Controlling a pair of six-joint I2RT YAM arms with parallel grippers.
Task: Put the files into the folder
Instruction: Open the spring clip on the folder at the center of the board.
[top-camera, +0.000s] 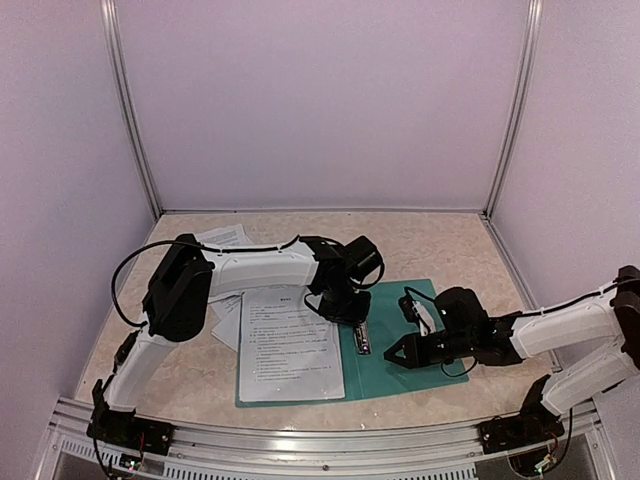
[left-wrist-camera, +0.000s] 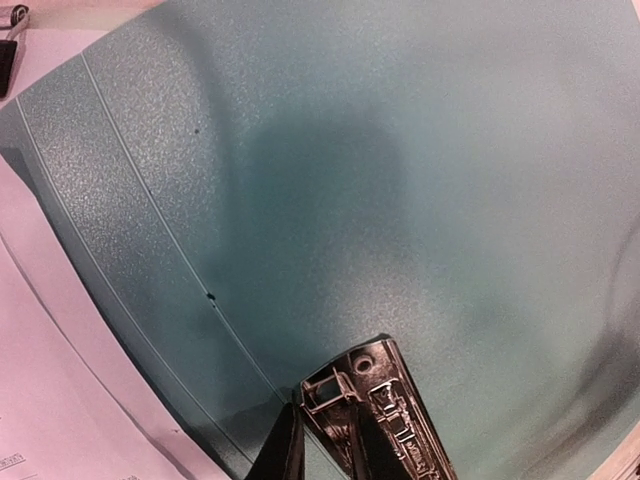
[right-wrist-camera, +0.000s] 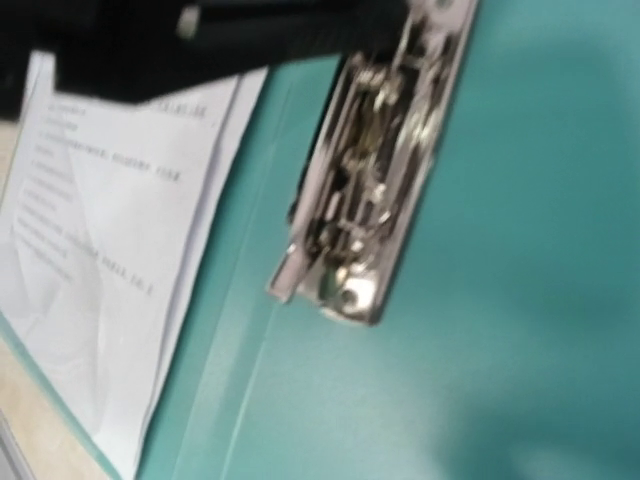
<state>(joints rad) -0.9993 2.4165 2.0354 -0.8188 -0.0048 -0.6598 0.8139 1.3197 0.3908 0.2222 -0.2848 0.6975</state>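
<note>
The teal folder (top-camera: 400, 345) lies open on the table, with a printed file (top-camera: 290, 345) on its left half. Its metal clip (top-camera: 362, 337) sits at the spine. My left gripper (top-camera: 345, 305) is at the clip's far end. In the left wrist view its dark fingers (left-wrist-camera: 285, 450) pinch a raised part of the clip (left-wrist-camera: 400, 400), with the left gripper (left-wrist-camera: 327, 410) narrowly closed on it. My right gripper (top-camera: 392, 354) is just right of the clip over the folder's right half, its tips together on nothing. The right wrist view shows the clip (right-wrist-camera: 375, 180), folder (right-wrist-camera: 500, 350) and file (right-wrist-camera: 110, 250), not its own fingers.
More loose sheets lie to the left of the folder (top-camera: 226, 320) and near the back left (top-camera: 222, 237). Pale walls close in the table on three sides. An aluminium rail (top-camera: 320, 440) runs along the near edge by the arm bases.
</note>
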